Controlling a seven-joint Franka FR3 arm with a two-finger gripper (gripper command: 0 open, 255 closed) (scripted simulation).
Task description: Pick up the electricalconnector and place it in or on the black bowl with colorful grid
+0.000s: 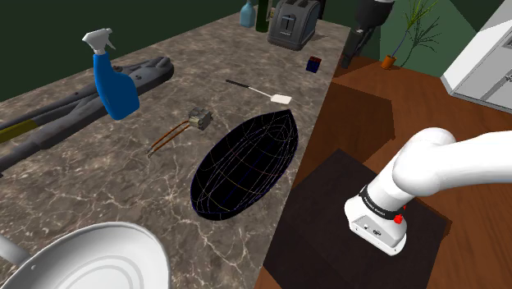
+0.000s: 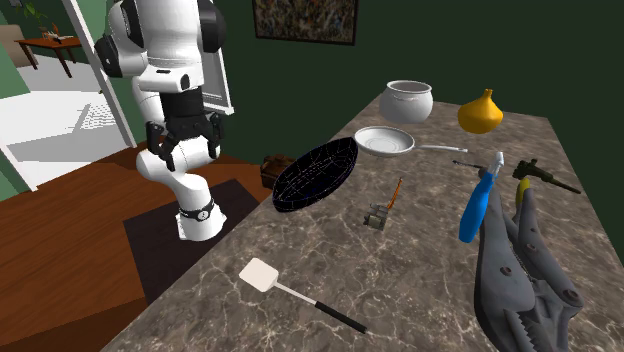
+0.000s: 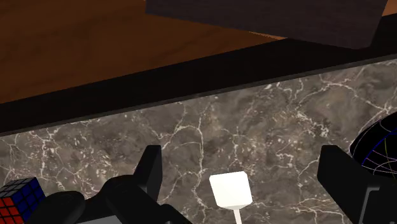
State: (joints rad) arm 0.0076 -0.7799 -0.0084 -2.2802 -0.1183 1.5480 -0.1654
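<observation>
The marble counter (image 1: 98, 189) is carrying everything. The white arm (image 1: 459, 160) is hanging beside the counter's edge, its gripper (image 3: 242, 156) pointing down at the counter, with the fingers (image 3: 151, 170) standing wide apart and holding nothing. The black bowl with colorful grid (image 1: 246, 164) is lying near that edge. In the shoulder view, the blue spray bottle (image 1: 115, 86) is standing at the bowl's 10 o'clock. The white spatula (image 3: 229, 189) is showing between the fingers, touching neither. The electrical connector (image 1: 197, 120) is resting on the counter at the bowl's 11 o'clock in the shoulder view, near the bowl but apart from it. A Rubik's cube (image 3: 16, 197) is sitting just beside 1 finger.
</observation>
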